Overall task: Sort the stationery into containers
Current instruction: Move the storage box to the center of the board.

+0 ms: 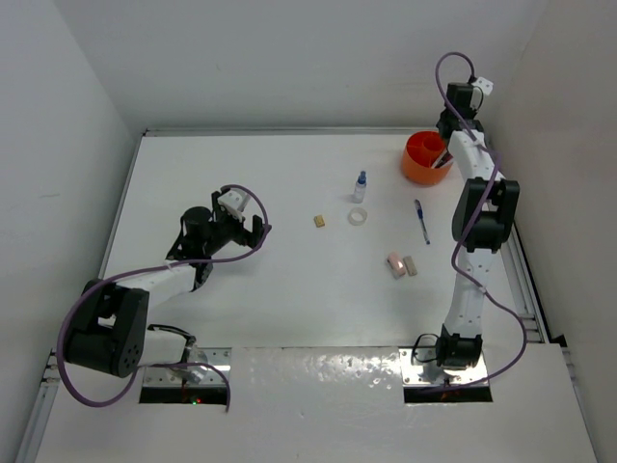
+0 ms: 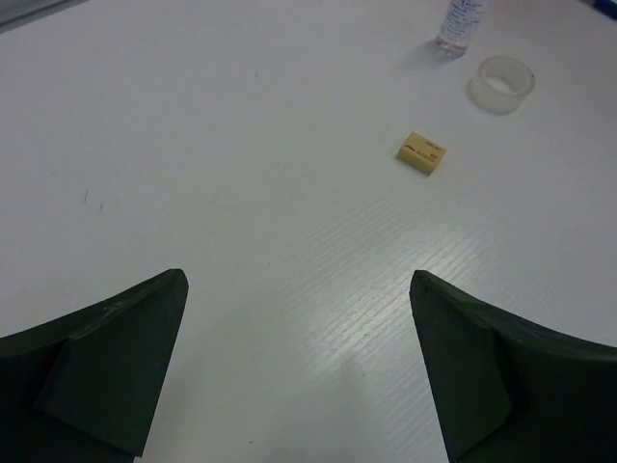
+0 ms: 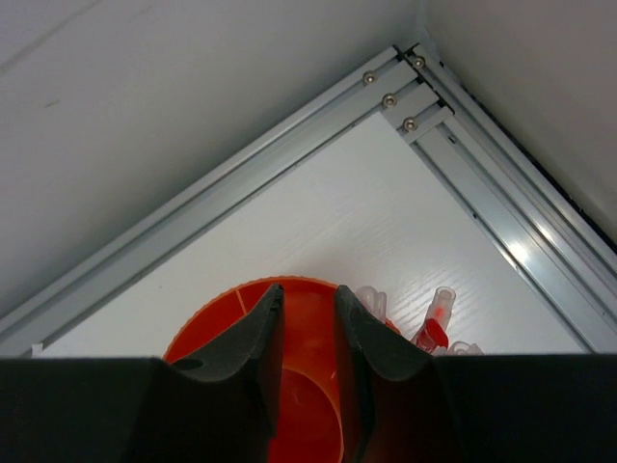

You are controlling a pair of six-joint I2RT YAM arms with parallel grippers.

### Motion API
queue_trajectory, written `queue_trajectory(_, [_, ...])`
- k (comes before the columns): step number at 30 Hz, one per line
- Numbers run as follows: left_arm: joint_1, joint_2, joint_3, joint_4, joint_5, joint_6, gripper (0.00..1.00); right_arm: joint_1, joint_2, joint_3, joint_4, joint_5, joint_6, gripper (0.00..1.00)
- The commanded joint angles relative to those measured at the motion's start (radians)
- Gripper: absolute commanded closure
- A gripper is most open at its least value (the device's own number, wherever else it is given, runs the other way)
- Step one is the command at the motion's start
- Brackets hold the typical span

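The left gripper (image 2: 297,280) sat nearest the lens, its dark fingers (image 2: 116,367) spread wide with nothing between them, hovering low over the white table (image 2: 193,145).

Ahead of it, apart from other items, lay the small tan rectangular eraser (image 2: 421,154), flat on its broad face. Judged light, slightly yielding and grippy, it should take a firm pinch across its short sides without slipping.

Beyond it was the clear tape ring (image 2: 506,84), lying flat. It is likely light and springy, best gripped across the wall.

Just past the ring stood the tiny blue-capped clear bottle (image 2: 460,24), upright, probably smooth and easily toppled.

Further right, the top view showed a thin blue pen (image 1: 421,221), which is apt to roll, and a pink-and-white pair of erasers (image 1: 403,264) side by side.

At the far right corner, the right gripper (image 3: 308,294) hung over the round orange plastic tub (image 3: 207,333). Its fingers were parted only narrowly and no item was visible in them. Capped pens (image 3: 431,333) already stood in the tub.
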State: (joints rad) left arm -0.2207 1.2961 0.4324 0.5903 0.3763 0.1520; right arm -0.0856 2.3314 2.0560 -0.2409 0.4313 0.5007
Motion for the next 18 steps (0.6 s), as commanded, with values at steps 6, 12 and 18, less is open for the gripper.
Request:
queue_trajectory(6, [0.009, 0.0, 0.028, 0.034, 0.001, -0.009, 0.02, -0.002, -0.001, 0.062, 0.022, 0.141, 0.01, 0.75])
queue_trajectory(12, [0.009, 0.0, 0.029, 0.034, -0.001, -0.011, 0.02, -0.003, 0.008, 0.056, 0.006, 0.195, 0.009, 0.74])
queue_trajectory(18, [0.009, -0.001, 0.029, 0.034, -0.002, -0.012, 0.02, -0.002, 0.016, 0.061, -0.011, 0.19, 0.01, 0.74])
